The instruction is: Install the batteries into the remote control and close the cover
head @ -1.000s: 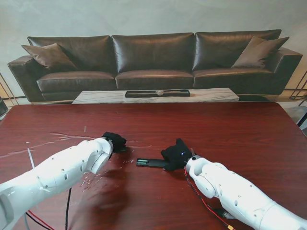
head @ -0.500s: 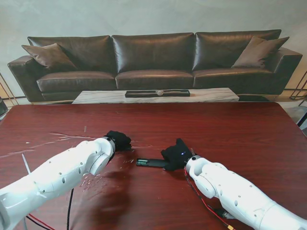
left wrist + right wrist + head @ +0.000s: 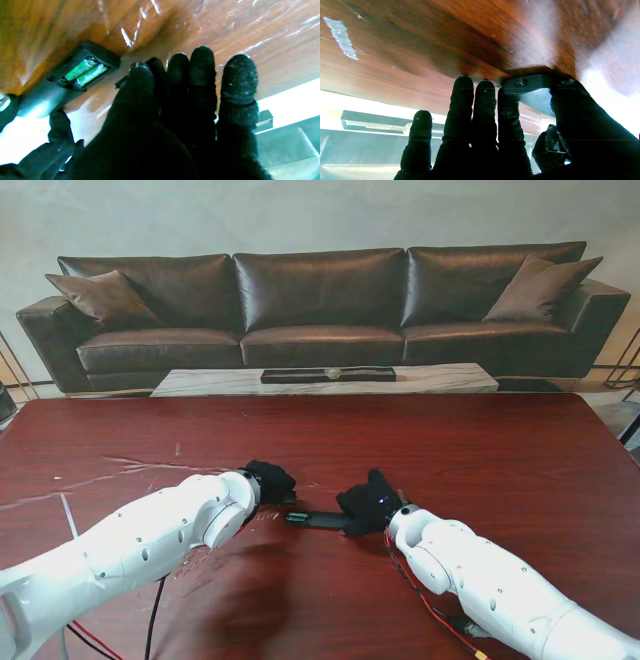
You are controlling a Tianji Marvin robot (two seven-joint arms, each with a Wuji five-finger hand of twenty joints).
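Right hand point(image 3: 368, 500) clamps remote point(image 3: 318, 518) at frame centre; batteries point(image 3: 86, 71) seated. Left hand point(image 3: 270, 480) pinches cover point(image 3: 121, 82), we judge; we align, then slide shut.

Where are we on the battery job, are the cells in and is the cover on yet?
Done: two green batteries sit in the black remote control's open compartment. In hand: the right hand pins the remote; the left hand pinches a thin dark piece, probably the cover. Left: fitting and closing it.
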